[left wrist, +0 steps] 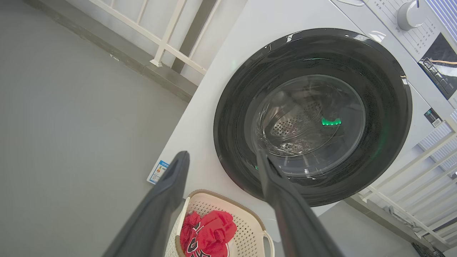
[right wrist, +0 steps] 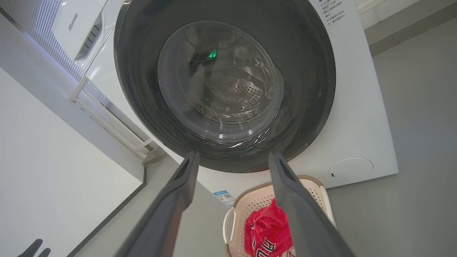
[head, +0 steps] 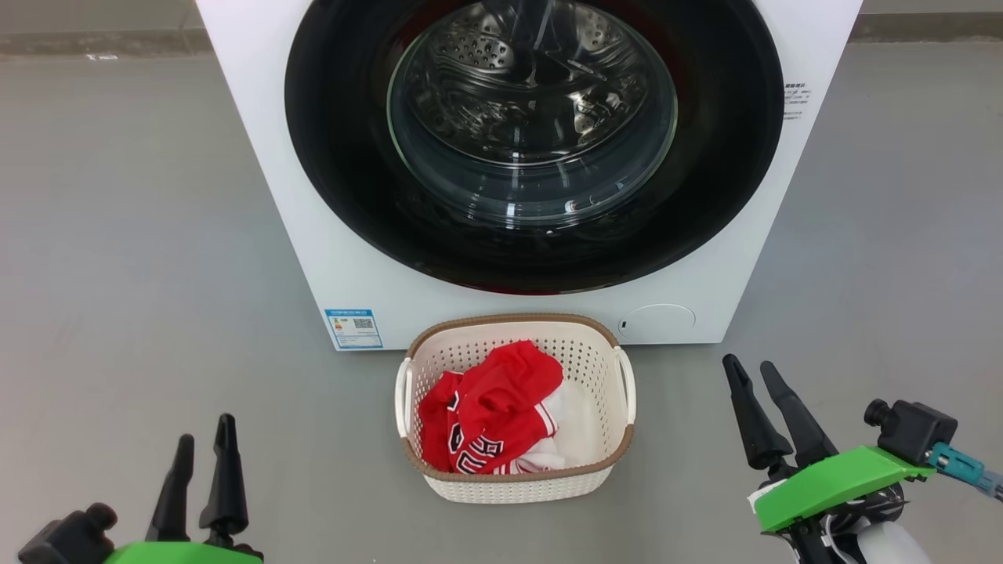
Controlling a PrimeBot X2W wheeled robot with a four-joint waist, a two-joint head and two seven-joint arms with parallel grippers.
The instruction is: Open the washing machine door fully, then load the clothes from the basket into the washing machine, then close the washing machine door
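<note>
The white washing machine [head: 329,258] stands ahead on the floor, its round glossy black door [head: 337,157] slightly ajar, the steel drum visible through the glass bowl. In front of it sits the cream basket [head: 517,482] holding the red jersey and white cloth, the clothes [head: 490,411]. My left gripper [head: 205,439] is low at the left, open and empty, well left of the basket. My right gripper [head: 751,372] is at the lower right, open and empty, right of the basket. The wrist views show the door [left wrist: 235,117] [right wrist: 307,71], basket [left wrist: 250,223] [right wrist: 323,194] and clothes [left wrist: 210,232] [right wrist: 266,228] past my spread fingers.
Grey floor [head: 125,235] surrounds the machine on both sides. A white railing [left wrist: 160,39] and a low kerb run behind it. A white rack [right wrist: 107,121] and a wall panel [right wrist: 46,160] stand to one side of the machine.
</note>
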